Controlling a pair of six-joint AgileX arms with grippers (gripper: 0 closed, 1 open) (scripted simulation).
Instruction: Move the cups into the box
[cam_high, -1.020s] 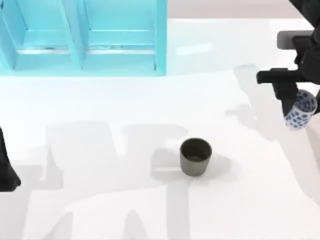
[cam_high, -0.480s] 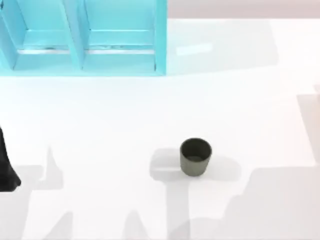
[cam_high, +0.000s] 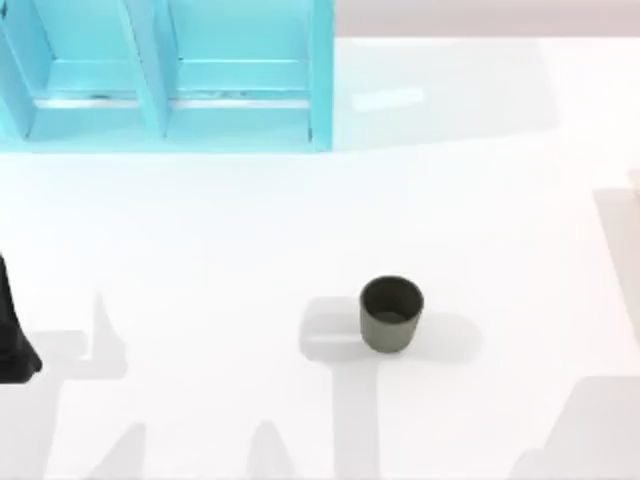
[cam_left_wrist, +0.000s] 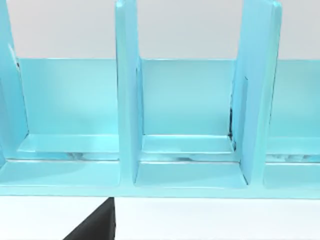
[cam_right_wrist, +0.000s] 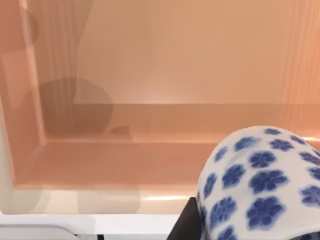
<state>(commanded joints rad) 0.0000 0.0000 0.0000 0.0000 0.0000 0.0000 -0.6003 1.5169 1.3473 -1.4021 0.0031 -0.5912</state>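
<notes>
Cups split: the blue-patterned cup (cam_right_wrist: 260, 185) sits gripped by the right gripper at lower right of its wrist view, above the peach box (cam_right_wrist: 150, 150), while the olive cup (cam_high: 391, 313) waits mid-table.

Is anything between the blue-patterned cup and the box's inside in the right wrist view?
Nothing visible. The white cup with the blue pattern sits near the camera, with the bare orange box interior beyond it. The olive-grey cup stands apart on the table.
</notes>
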